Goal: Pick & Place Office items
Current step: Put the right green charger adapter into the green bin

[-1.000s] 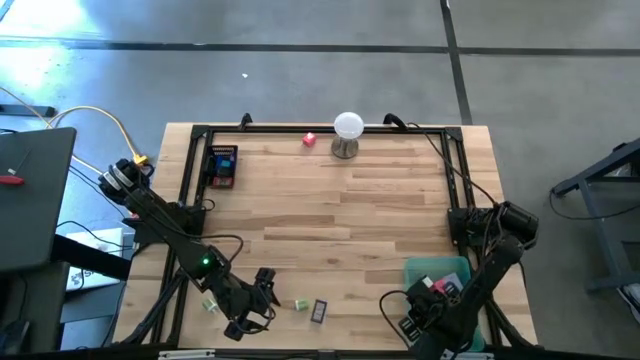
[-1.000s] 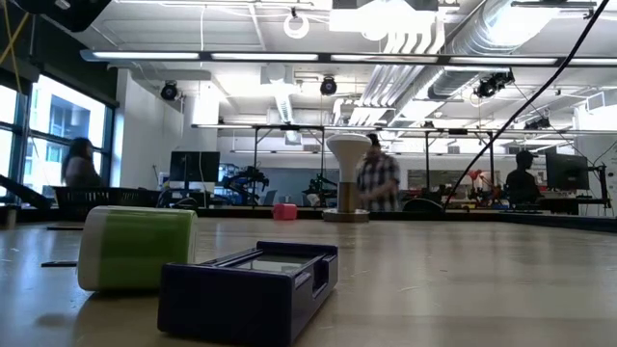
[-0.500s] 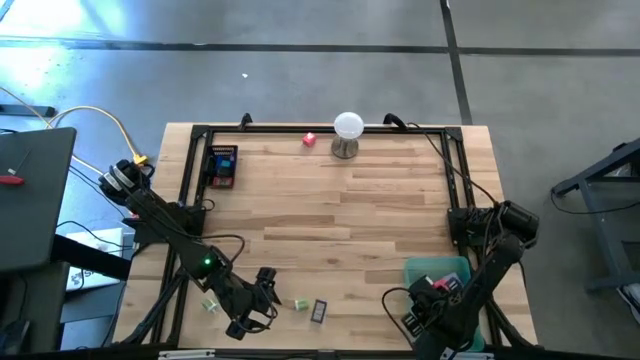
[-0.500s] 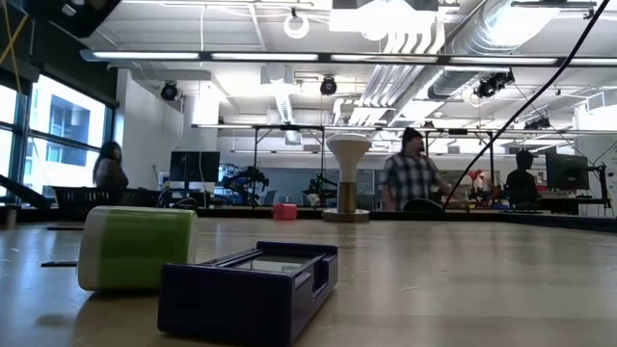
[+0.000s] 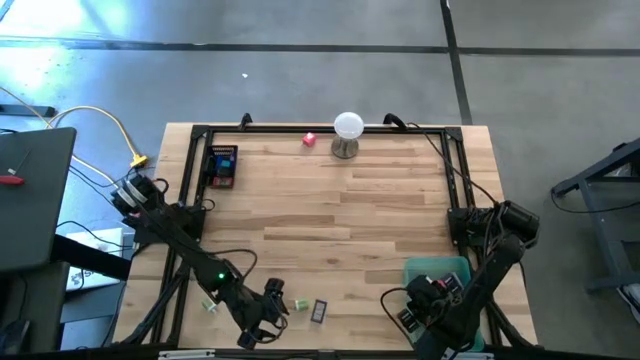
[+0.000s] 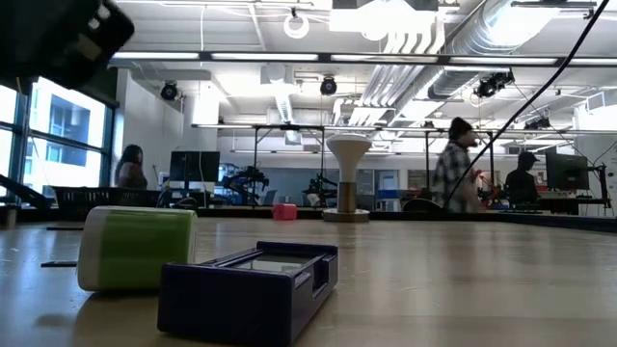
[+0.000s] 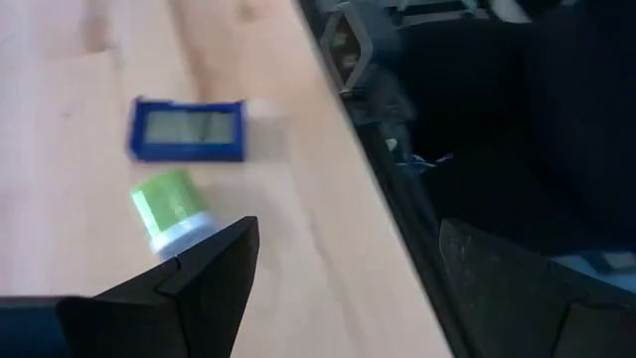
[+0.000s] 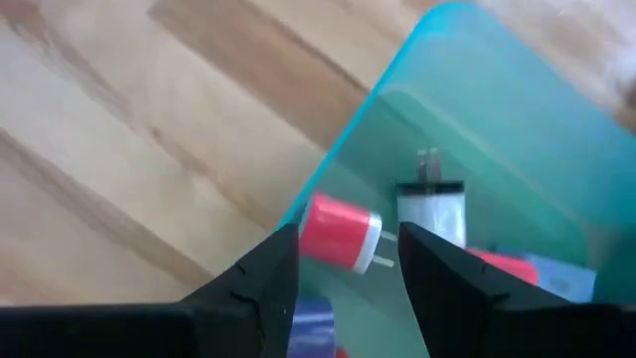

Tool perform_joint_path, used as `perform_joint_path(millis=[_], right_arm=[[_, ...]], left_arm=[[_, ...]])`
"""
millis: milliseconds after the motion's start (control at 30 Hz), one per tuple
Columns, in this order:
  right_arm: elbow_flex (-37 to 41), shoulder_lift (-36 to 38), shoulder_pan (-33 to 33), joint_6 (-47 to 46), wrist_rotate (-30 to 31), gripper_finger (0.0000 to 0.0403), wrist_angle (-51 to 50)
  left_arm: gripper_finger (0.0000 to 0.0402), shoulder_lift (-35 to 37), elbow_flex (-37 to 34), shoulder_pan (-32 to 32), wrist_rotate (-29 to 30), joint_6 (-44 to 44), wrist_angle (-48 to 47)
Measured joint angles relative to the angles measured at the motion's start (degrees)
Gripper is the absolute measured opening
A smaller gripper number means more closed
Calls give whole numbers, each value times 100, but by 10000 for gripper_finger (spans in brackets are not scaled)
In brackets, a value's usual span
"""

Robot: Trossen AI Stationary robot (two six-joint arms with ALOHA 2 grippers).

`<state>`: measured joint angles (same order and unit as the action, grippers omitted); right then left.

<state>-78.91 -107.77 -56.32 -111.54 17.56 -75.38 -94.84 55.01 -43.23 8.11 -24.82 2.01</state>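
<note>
Two arms are working near the table's [image 5: 330, 215] front edge in the high view: the left gripper [image 5: 268, 318] is hovering beside the green piece [image 5: 299, 303] and blue piece [image 5: 319, 311]; the right gripper [image 5: 425, 312] is hanging over the teal bin [image 5: 452, 267]. Left wrist view: fingers are standing apart, empty. Right wrist view: jaws are sitting parted, gripping nothing, above a red piece [image 8: 338, 232] in the bin.

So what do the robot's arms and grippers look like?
Both arms are dark, jointed and thin, with black cables looping alongside. The left arm has a small green light on it. The left gripper and right gripper each end in two chunky black fingers with angled, wedge-like tips.
</note>
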Motion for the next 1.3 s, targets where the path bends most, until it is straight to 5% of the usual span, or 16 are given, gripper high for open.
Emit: perform_joint_path(millis=[267, 467, 833, 1300], right_arm=[[-604, 28, -174, -266, 748, 162, -635], [-1118, 28, -221, -96, 1657, 161, -819], [-1211, 28, -175, 175, 2000, 161, -778], [-1211, 26, -166, 190, 2005, 161, -768]], left_arm=[[305, -48, -1, 168, 1334, -307, -673], [305, -262, 4, 380, 1631, -313, -629], [305, -734, -3, 493, 1360, -492, -328], [305, -731, -3, 543, 1347, 304, 104]])
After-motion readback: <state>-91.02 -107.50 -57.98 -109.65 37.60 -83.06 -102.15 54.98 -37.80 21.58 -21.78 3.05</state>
